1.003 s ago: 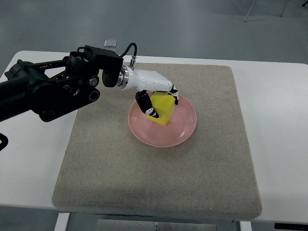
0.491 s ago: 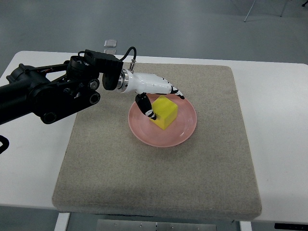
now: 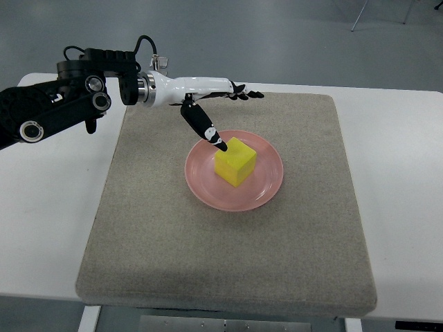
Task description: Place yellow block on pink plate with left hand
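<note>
A yellow block [image 3: 235, 162] rests on the pink plate [image 3: 266, 187] in the middle of the grey mat. My left hand [image 3: 218, 104] is raised up and to the left of the plate, its fingers stretched out flat and holding nothing. The thumb [image 3: 205, 126] points down toward the block's left top edge without gripping it. The black left arm [image 3: 55, 107] enters from the left edge. No right arm shows.
The grey mat [image 3: 228, 263] covers the white table [image 3: 401, 173]. A small pale square object [image 3: 160, 61] lies on the floor beyond the table's far edge.
My left hand let go of the yellow block and drew back up and to the left, fingers straightening. The block now sits flat on the plate.
</note>
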